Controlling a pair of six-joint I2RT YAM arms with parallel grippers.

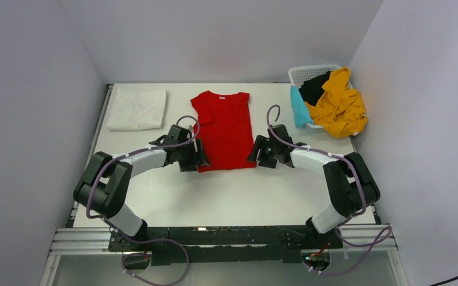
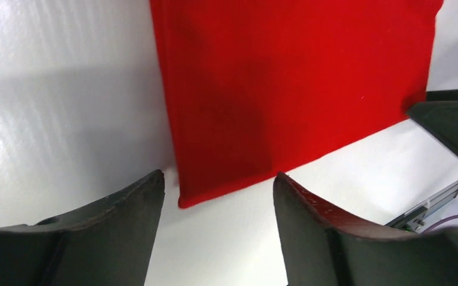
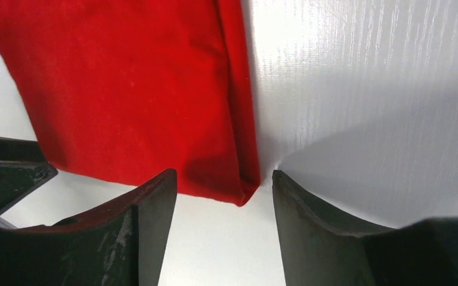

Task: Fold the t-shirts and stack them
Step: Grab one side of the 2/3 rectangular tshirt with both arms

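Note:
A bright red t-shirt lies flat in the middle of the table, sides folded in, collar away from me. My left gripper is open at its near left corner; the corner lies just ahead of the jaws. My right gripper is open at the near right corner, which lies between the fingertips' line and slightly ahead. A folded white t-shirt lies at the back left. Mustard-yellow, teal and black shirts hang from the basket.
A white plastic lattice basket stands at the back right corner against the wall. Grey walls close in the table on the left, back and right. The table's metal front rail carries both arm bases.

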